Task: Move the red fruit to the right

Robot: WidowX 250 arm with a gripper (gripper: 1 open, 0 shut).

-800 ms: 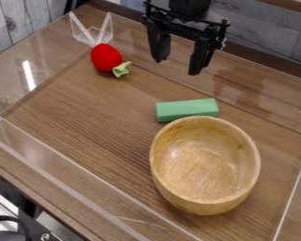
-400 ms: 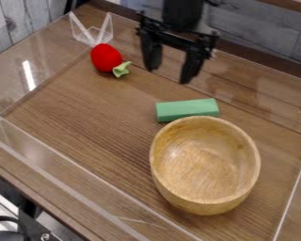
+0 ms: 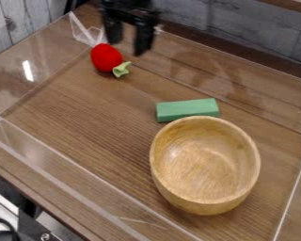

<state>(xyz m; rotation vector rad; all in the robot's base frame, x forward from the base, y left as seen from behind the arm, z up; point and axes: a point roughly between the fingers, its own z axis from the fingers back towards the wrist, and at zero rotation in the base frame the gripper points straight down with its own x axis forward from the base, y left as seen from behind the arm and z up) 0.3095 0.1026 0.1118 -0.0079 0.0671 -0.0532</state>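
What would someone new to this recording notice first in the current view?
Probably the big wooden bowl, wide and pale, at the lower right of the table. Next, the red fruit with its green stem end, near the top left, beside the motion-blurred dark arm. The flat green block lies just above the bowl.
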